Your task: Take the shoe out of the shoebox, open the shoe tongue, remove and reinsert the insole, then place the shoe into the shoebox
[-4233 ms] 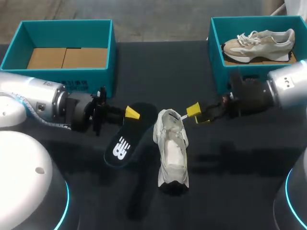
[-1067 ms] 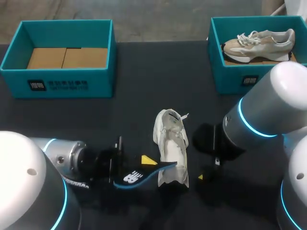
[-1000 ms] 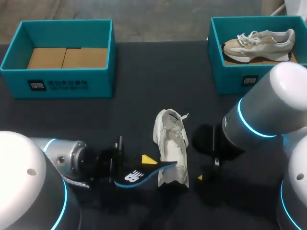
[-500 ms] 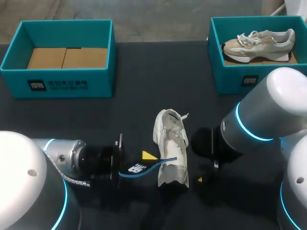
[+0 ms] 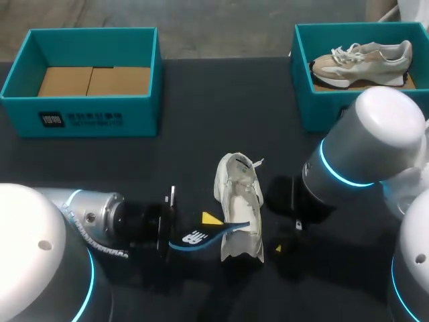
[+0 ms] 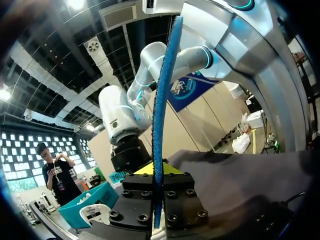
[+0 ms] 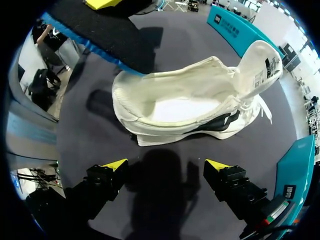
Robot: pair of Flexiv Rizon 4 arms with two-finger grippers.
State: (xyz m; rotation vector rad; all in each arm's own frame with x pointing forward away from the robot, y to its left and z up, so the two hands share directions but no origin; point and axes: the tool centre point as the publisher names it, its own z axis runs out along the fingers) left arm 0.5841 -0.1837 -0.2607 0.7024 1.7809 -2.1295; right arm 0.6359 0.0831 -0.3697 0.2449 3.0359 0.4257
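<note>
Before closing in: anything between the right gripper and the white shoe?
Only bare table between right gripper and white shoe, per the right wrist view.

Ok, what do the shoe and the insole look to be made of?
Shoe: white textile upper, probably mesh or knit, matte; it folds softly around the opening. Insole: likely thin foam, blue edge with a dark matte fabric face; it bends along its length.

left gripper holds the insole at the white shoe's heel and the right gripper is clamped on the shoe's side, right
Not quite: the right gripper is open and clear of the white shoe, which lies ahead of it, as the right wrist view shows. The left gripper does hold the insole at the shoe's heel.
</note>
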